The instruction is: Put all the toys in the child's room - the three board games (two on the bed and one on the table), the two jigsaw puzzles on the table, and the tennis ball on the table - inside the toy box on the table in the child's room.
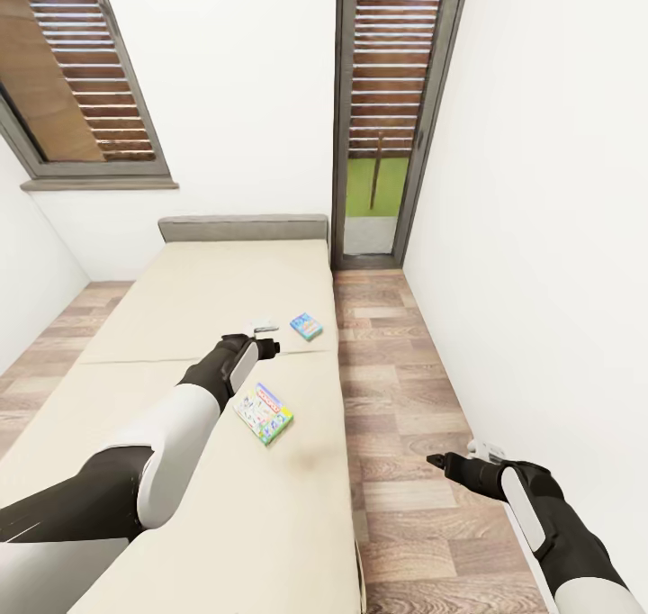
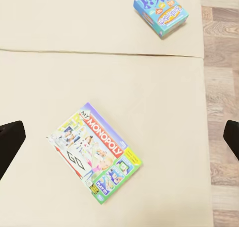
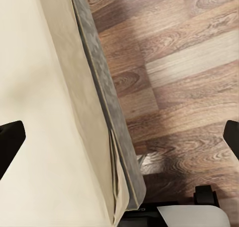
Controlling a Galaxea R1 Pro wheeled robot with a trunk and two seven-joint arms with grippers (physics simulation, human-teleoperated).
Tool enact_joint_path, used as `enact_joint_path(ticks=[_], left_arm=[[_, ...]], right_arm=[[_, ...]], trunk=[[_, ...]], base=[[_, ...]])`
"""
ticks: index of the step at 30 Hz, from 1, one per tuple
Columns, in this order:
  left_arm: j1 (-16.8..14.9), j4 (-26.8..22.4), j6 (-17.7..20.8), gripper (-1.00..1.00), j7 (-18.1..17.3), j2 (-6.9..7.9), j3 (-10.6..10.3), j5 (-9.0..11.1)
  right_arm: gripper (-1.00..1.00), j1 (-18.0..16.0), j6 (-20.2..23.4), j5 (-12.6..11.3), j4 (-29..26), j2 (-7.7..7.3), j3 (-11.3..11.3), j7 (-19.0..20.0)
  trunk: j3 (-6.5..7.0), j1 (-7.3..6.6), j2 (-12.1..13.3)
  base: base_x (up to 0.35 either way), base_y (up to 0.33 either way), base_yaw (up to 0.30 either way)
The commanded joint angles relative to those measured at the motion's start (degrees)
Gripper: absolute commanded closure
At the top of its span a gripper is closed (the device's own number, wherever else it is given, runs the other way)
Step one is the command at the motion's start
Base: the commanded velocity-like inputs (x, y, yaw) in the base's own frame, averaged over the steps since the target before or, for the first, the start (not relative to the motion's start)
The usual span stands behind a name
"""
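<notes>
While on the bed point(image 1: 180, 308): two board games point(image 1: 263, 412) | both jaws apart, empty

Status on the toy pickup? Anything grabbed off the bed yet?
Nothing looks done: both board games lie on the bed, the Monopoly box nearer the robot and the blue box farther up. In hand: nothing; the left gripper hovers open above the mattress between them, and the right gripper is open over the floor. Left: pick up both boxes. The table and toy box aren't in view, so their state is unknown.
</notes>
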Motion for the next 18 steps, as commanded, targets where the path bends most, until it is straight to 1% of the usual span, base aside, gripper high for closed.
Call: enact_joint_path(ticks=[1, 18], left_arm=[[0.0, -0.1, 0.3, -1.00, 0.2, -0.06, 0.3, 0.1], [0.0, -0.1, 0.1, -1.00, 0.2, -0.07, 0.3, 0.0]], right_arm=[[-1.00, 0.0, 0.3, 0.3, 0.0, -0.01, -0.1, 0.4], [-1.00, 0.0, 0.2, 0.2, 1.8, -0.07, -0.2, 0.3]], trunk=[[-0.20, 0.03, -0.1], [-1.81, 0.03, -0.1]], base=[[0.000, 0.000, 0.000], [0.000, 0.000, 0.000]])
